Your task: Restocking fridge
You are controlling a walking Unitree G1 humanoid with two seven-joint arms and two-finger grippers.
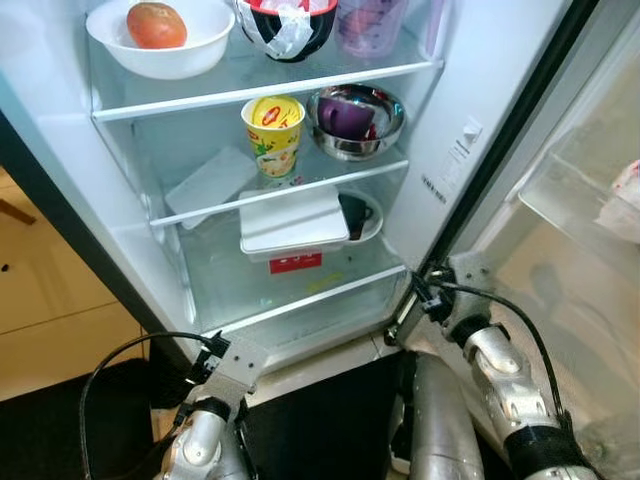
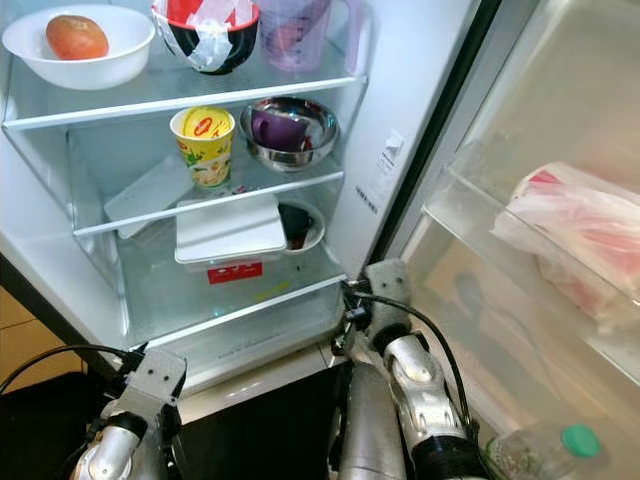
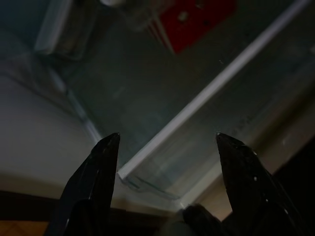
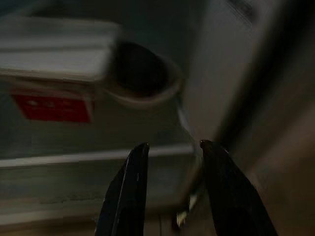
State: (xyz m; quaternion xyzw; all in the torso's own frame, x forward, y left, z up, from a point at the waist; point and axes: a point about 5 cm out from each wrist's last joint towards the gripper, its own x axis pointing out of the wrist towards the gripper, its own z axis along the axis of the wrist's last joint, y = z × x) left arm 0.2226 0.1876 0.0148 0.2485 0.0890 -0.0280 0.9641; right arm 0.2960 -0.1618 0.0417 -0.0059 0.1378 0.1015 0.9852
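Two grippers hang low before the open fridge (image 1: 455, 150), both empty. Taking the yellow cup (image 1: 273, 133) on the middle shelf as the mark: far below it and to its left, the left gripper (image 3: 167, 142) holds its fingers (image 3: 101, 167) wide apart, pointed at the front lip of the bottom glass shelf (image 1: 310, 300). On the shelf above the cup and left of it sits a white bowl (image 1: 190, 50) with a reddish-orange fruit (image 1: 155, 24) inside. Up and just right of the cup is a black-and-red bowl (image 1: 290, 25) wrapped in plastic, then a clear purple jug (image 1: 370, 22). Lower and left of the cup a flat white tray (image 1: 210, 183) leans at the back. Directly beneath the cup rests a white lidded box (image 1: 292, 222) with a red label (image 1: 295, 263), touching a small white dish (image 1: 365, 215) with something dark in it. Immediately right of the cup stands a steel bowl (image 1: 356, 121) holding something purple. Far below and right of the cup, the right gripper (image 4: 170, 152) has its fingers parted a little, near the shelf's right end. Farthest right, the door shelf (image 2: 470, 215) carries a pink-and-white plastic bag (image 2: 575, 235); lower down lies a bottle with a green cap (image 2: 578, 440).
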